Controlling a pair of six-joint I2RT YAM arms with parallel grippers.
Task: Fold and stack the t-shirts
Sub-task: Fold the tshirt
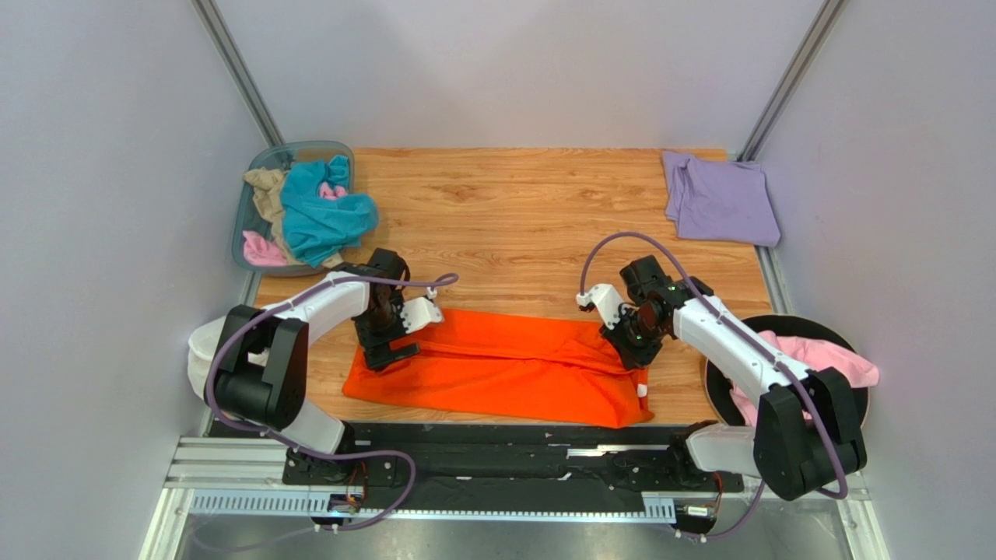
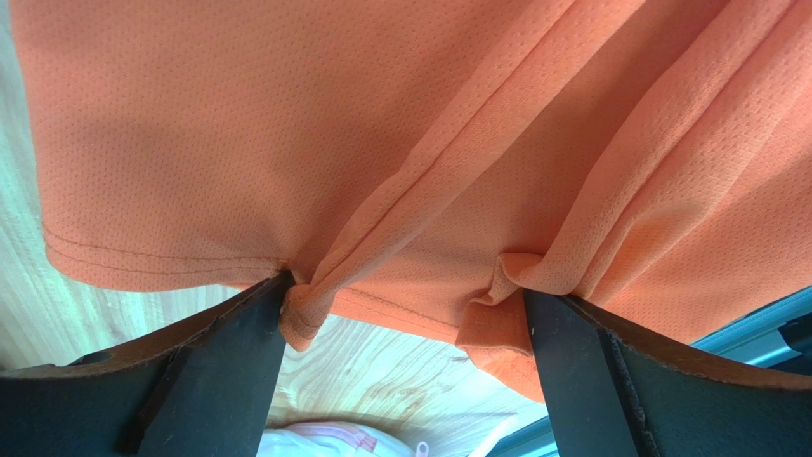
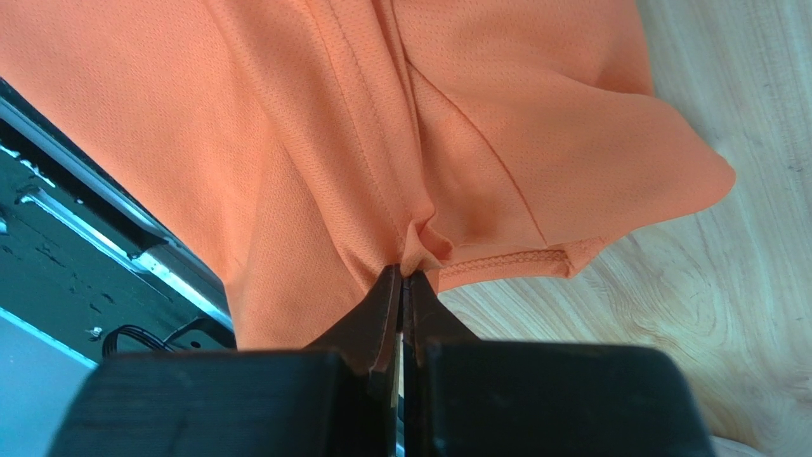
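Orange t-shirt (image 1: 503, 368) lies folded lengthwise; my left gripper (image 2: 405, 305) gapes free, my right gripper (image 3: 402, 286) pinches its hem. Next, I reckon: let go, fold crosswise.

The orange t-shirt (image 1: 503, 368) shows a fine dotted mesh weave, and the worktop (image 1: 514, 210) is pale wood-grain. At one o'clock lies a plain lavender t-shirt (image 1: 721, 198); at ten o'clock, a teal t-shirt (image 1: 313, 210), tan t-shirt (image 1: 267, 187) and pink t-shirt (image 1: 260, 247).

The table (image 1: 514, 210) holds an orange shirt (image 1: 503, 373) at 6 o'clock. A lavender shirt (image 1: 719, 198) lies at 1, a bin (image 1: 302, 147) at 10.
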